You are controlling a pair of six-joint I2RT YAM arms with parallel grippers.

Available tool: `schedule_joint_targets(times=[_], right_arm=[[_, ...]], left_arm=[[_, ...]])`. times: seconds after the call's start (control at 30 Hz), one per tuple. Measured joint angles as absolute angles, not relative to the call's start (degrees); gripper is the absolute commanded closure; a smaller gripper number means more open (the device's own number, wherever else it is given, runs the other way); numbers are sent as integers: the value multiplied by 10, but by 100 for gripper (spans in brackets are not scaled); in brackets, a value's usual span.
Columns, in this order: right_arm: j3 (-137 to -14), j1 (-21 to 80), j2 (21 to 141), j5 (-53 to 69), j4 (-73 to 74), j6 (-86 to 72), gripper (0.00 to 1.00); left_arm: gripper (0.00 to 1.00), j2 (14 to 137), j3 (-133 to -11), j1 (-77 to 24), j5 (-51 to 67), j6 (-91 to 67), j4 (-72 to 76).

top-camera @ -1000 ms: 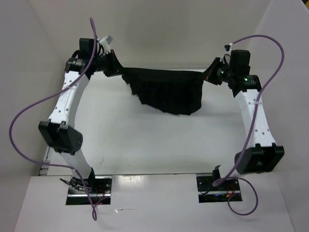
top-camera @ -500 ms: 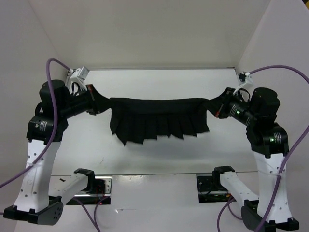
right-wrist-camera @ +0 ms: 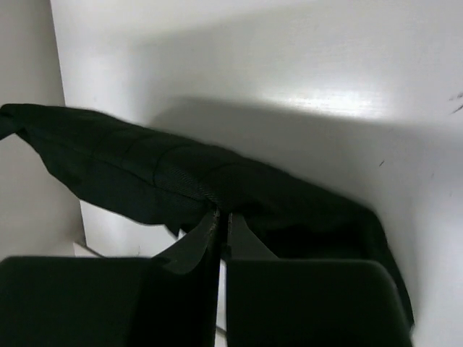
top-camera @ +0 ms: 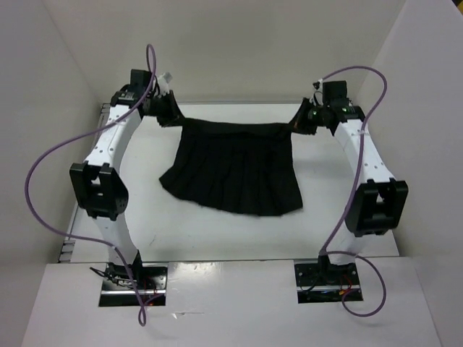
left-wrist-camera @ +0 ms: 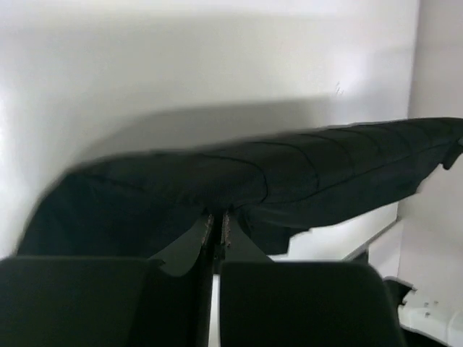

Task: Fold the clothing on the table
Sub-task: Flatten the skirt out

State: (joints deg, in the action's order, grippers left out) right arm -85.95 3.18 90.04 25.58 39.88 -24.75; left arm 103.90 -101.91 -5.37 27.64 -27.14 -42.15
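Observation:
The clothing (top-camera: 231,170), a black pleated skirt-like garment, is held up in the air over the far middle of the white table (top-camera: 318,217), hem toward the near side. My left gripper (top-camera: 173,117) is shut on its far left corner, and my right gripper (top-camera: 296,121) is shut on its far right corner. The top edge stretches between them near the back wall. In the left wrist view the fingertips (left-wrist-camera: 215,218) pinch the black fabric (left-wrist-camera: 304,170). The right wrist view shows the same pinch (right-wrist-camera: 223,215) on the cloth (right-wrist-camera: 145,173).
White walls close the table in at the back (top-camera: 231,58), left (top-camera: 43,130) and right (top-camera: 427,130). Purple cables (top-camera: 43,173) loop off both arms. The arm bases (top-camera: 134,278) sit at the near edge.
Both arms have come down, lowering the garment's top edge. The skirt still hangs from the grippers, swung out toward the near side.

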Motion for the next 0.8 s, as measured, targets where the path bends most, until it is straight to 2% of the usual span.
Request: schedule_joint_targets(times=[0.1, 0.2, 0.3, 0.37, 0.43, 0.57, 0.7, 0.8], right_arm=[[-972, 23, 979, 255, 395, -248, 100], [-1064, 20, 995, 258, 387, -246, 100], [-1119, 20, 975, 264, 366, -241, 100], [-1113, 21, 942, 269, 359, -237, 100], [-1068, 23, 898, 276, 341, -232, 100], [-870, 34, 799, 282, 321, -234, 100], [-644, 63, 747, 281, 329, -258, 100], [-503, 104, 724, 282, 390, -291, 100]], left_arm=[[100, 1126, -1183, -45, 278, -268, -456], [100, 1162, -1329, -35, 291, -269, -484], [100, 1151, -1412, -28, 306, -269, -483], [100, 1118, -1402, -26, 314, -269, -478], [100, 1064, -1330, -27, 317, -270, -455], [100, 924, -1002, -33, 316, -277, -353], [100, 882, -715, -39, 321, -295, -311], [100, 874, -545, -53, 323, -310, -322]])
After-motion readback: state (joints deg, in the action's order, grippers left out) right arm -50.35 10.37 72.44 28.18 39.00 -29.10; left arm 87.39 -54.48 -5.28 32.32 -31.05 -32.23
